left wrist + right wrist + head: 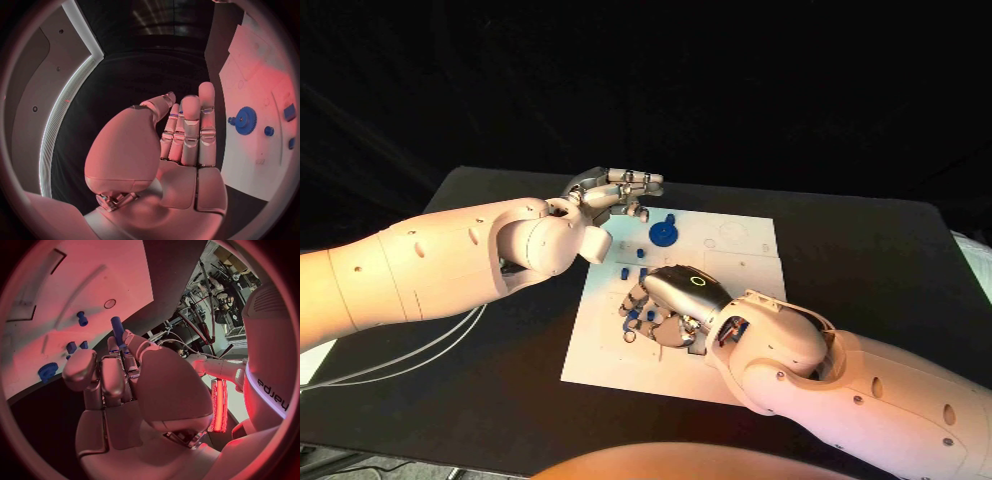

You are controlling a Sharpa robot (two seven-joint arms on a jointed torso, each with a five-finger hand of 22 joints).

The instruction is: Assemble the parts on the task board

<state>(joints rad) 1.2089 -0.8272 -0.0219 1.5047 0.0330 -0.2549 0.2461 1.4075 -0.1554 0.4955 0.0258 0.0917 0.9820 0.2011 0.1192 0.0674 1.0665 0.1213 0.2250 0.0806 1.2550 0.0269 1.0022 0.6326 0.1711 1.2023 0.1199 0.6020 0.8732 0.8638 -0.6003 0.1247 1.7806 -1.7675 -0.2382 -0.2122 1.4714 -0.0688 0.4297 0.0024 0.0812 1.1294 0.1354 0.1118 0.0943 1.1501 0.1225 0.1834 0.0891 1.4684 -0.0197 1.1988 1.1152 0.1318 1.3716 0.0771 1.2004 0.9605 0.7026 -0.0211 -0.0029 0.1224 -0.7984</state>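
A robot's right hand [678,300] hovers well above the near-left part of the white task board [733,345] on a black table [877,260], its fingers closed around a slim blue peg [117,329] that sticks up past the fingertips. Small blue pegs [626,272] stand in the board beside it, and a blue gear [665,233] sits on the board's far-left part. The left hand [610,192] hangs at the board's far-left corner, empty, its fingers straight and side by side.

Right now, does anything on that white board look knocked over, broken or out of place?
Nothing stands out. The task board lies flat, a blue gear sits on it, and the right hand holds a blue peg.
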